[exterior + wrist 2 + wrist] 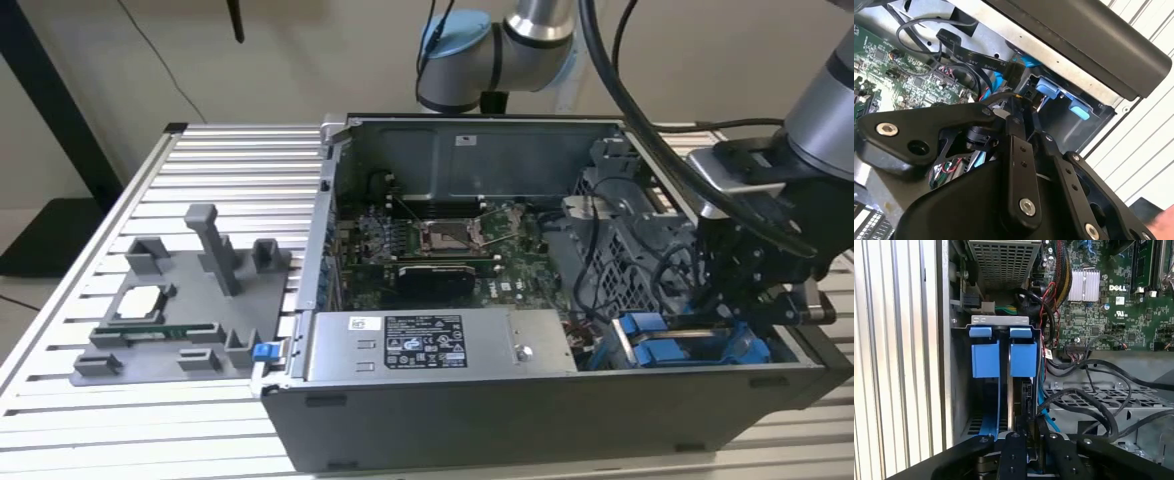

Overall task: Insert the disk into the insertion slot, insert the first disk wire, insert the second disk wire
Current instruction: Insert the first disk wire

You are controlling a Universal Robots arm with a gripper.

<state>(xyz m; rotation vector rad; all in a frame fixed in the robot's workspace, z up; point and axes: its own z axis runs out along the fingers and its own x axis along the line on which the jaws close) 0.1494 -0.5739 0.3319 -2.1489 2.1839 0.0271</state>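
Note:
The computer case (534, 420) lies open on the slatted table. The insertion slot (958, 390), a grey metal bay at the case's corner, holds two blue carrier frames side by side. The disk (1023, 359) sits in the bay with its blue carrier tab facing out, and I also see that blue (663, 352) in the exterior view. My gripper (1027, 426) hangs inside the case right behind the bay, its fingers close together on a black wire plug (1027, 395) at the disk's rear edge. In the second wrist view the gripper (1020, 107) pinches that plug beside the blue tabs (1048, 90).
Loose black wires (1084, 395) loop over a perforated metal cage beside my fingers. A thin blue cable (998, 410) runs down the bay. The grey power-supply box (427, 345) and motherboard (441, 245) fill the case. A grey fixture (187, 300) stands at the exterior view's left.

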